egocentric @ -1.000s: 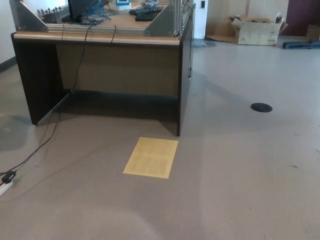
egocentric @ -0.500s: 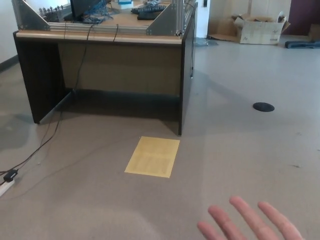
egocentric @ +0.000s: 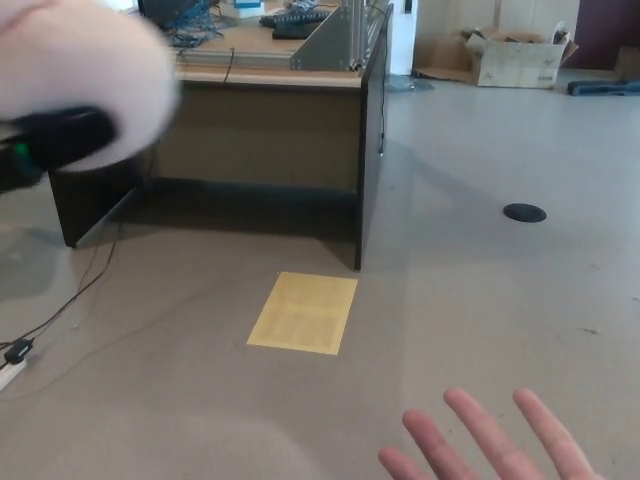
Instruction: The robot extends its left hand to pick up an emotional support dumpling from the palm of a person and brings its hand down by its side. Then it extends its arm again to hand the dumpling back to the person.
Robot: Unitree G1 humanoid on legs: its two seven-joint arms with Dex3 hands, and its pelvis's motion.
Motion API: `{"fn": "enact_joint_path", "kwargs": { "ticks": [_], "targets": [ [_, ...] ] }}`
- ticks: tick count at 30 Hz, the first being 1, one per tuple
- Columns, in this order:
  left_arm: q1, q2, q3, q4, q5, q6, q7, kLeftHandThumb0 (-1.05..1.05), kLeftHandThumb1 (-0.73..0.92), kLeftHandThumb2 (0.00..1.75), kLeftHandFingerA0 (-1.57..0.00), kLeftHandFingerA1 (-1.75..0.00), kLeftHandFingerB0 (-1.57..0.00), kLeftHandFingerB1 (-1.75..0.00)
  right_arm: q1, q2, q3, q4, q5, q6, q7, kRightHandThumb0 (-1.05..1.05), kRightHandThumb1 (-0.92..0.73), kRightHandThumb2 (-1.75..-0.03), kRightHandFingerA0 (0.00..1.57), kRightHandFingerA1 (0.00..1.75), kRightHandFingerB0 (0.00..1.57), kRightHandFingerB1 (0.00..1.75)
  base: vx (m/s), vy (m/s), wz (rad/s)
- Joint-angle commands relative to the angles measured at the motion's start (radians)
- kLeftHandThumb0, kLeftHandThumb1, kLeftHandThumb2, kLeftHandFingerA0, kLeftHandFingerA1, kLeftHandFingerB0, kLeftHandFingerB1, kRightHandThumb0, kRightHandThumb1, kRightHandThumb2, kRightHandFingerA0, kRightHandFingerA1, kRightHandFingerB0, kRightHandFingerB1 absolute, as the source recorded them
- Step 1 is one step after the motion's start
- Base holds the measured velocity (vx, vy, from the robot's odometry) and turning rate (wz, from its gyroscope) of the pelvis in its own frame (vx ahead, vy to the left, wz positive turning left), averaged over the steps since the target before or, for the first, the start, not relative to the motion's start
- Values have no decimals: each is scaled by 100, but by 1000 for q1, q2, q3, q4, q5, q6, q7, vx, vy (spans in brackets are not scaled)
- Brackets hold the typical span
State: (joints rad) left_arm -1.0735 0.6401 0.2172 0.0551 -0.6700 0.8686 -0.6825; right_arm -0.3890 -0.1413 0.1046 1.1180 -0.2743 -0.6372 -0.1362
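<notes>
A large, blurred white plush dumpling [egocentric: 85,70] fills the upper left of the head view, close to the camera. My left hand [egocentric: 55,140] is shut on it, with a black finger wrapped across its lower part. A person's open palm [egocentric: 490,440] reaches in at the bottom right, fingers spread and pointing up-left, with nothing on it. The dumpling is well above and to the left of that palm. My right hand does not show.
A dark desk [egocentric: 290,130] with a metal frame and cables stands ahead. A yellow sheet [egocentric: 303,312] lies on the grey floor. A power strip [egocentric: 8,370] and cable are at left, a black floor disc [egocentric: 524,212] at right, a cardboard box [egocentric: 515,55] beyond.
My left hand has risen into view at the upper left, holding the dumpling. The person's palm has stayed at the bottom right, shifted slightly left.
</notes>
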Motion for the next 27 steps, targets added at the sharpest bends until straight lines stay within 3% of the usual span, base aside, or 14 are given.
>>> {"fn": "enact_joint_path", "kwargs": {
  "ticks": [1,5,8,13,14,20,25,26,27],
  "targets": [
    [-333,-125,-403,-39,181,-110,-165,-21,60,56,-111,-85,-91,-59,-22,-8,-19,1,15,2,-34,-56,-57,-90,70,67,40,51,0,0,0],
    [-404,-181,-546,-57,237,-124,-183,-23,60,58,-113,-85,-99,-59,-33,-15,-20,-6,15,16,-26,-56,-57,-90,70,66,40,50,0,0,0],
    [-435,-225,-613,-56,240,-114,-196,-18,60,58,-112,-92,-98,-62,-45,-12,-23,-4,21,25,-17,-56,-57,-90,71,67,40,50,0,0,0],
    [-425,-266,-699,-82,272,-171,-216,-16,63,59,-113,-89,-99,-59,-55,-16,-18,4,13,20,-17,-56,-57,-90,71,67,41,51,0,0,0],
    [-415,-277,-724,-102,276,-170,-216,-16,65,60,-108,-92,-98,-60,-54,-14,-17,9,11,9,-18,-52,-71,-62,77,57,47,36,0,0,0],
    [-335,-295,-780,-221,298,-125,-175,-10,64,78,-95,-91,-93,-77,-78,-2,-15,17,13,5,-7,-45,-70,-61,77,59,50,37,0,0,0],
    [-302,-294,-804,-267,342,-134,-172,-10,68,81,-94,-95,-91,-83,-104,3,-11,22,12,16,6,-46,-70,-61,74,57,49,37,0,0,0],
    [-292,-294,-825,-285,364,-149,-168,-12,69,79,-93,-96,-90,-85,-115,10,-2,-3,-2,133,-10,-53,-71,-62,65,51,70,48,0,0,0],
    [-287,-295,-831,-298,375,-150,-167,-13,68,78,-93,-96,-90,-86,-119,8,6,-15,-12,158,-9,-52,-74,-62,73,54,69,47,0,0,0]
  ]
}}
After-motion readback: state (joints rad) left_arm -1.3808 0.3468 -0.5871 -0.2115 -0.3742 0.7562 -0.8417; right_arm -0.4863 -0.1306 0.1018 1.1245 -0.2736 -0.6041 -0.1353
